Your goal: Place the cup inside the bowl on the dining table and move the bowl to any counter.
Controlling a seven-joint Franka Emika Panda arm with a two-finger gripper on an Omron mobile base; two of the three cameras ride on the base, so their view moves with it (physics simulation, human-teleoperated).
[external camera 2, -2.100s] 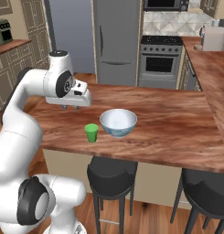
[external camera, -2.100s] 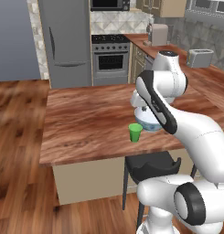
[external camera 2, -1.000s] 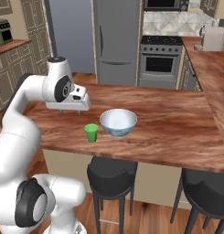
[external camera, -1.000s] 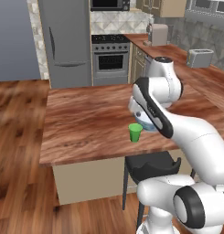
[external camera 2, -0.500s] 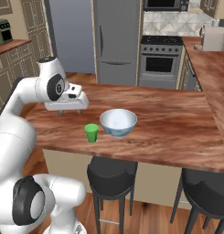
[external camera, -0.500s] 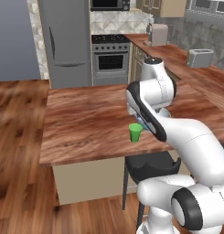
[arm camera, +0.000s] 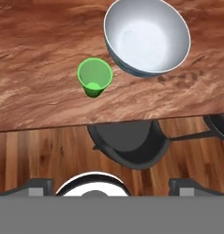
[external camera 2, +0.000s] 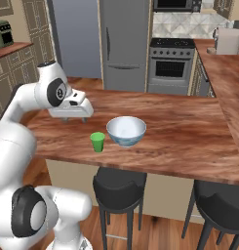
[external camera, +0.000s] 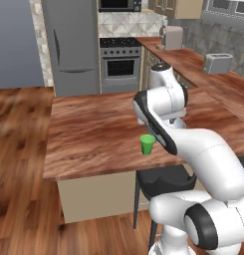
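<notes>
gripper moved left (open) | cup upright, prob. beside bowl

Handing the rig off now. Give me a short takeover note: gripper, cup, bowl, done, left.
Gripper: jaws open, holding nothing, above the dining table, beside the cup and not touching it.
Cup: upright on the table near its front edge, empty, apart from the bowl.
Bowl: upright on the table next to the cup, nothing in it.
Counter: along the wall behind the table, with a toaster on it.
Done: neither step; the arm is only near the cup.
Left: grasp the cup, set it in the bowl, then carry the bowl to a counter.
</notes>
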